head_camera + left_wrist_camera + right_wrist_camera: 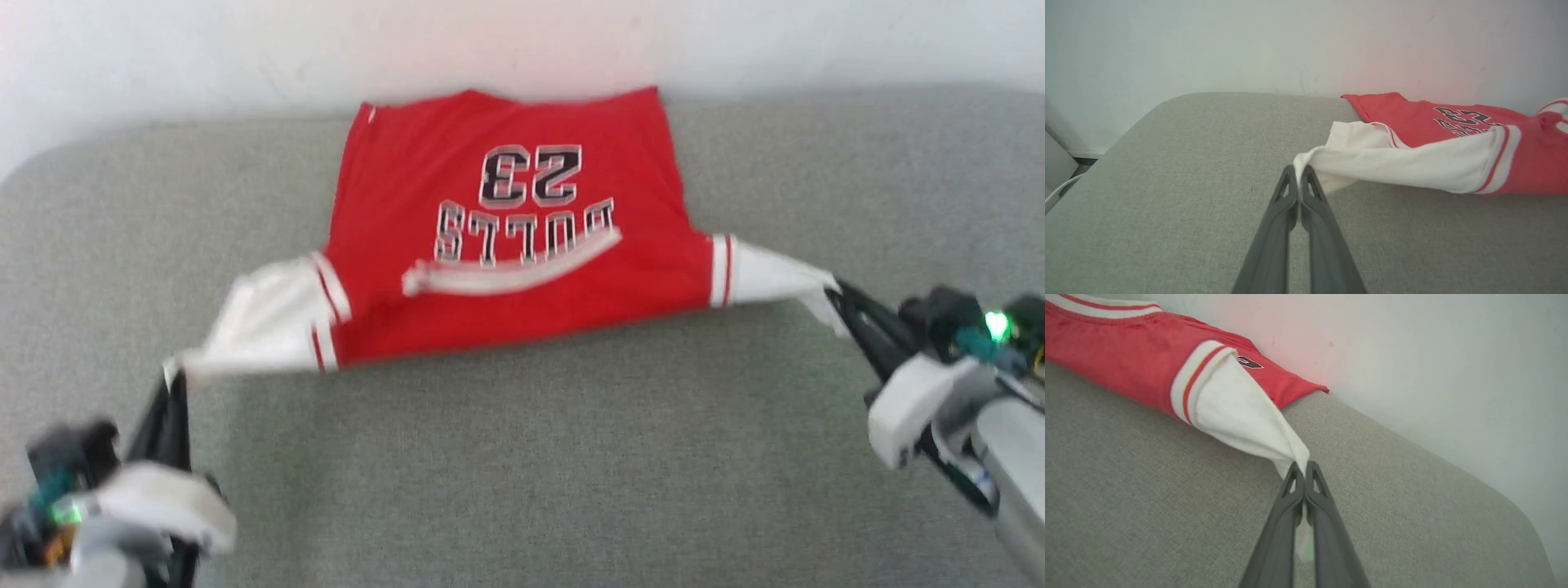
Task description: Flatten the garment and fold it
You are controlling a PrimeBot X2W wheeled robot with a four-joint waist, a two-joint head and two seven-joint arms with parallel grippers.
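Observation:
The garment is a red jersey with white sleeves, spread over the grey padded surface with its black number and lettering facing up and its hem at the wall. My left gripper is shut on the tip of the white sleeve at the lower left, seen close in the left wrist view. My right gripper is shut on the other sleeve's tip, pinched between the fingers in the right wrist view. Both sleeves are pulled taut outward and lifted slightly.
A white wall runs right behind the surface, touching the garment's far edge. The surface's rounded corners show at the far left and far right. Bare grey fabric lies between the two grippers.

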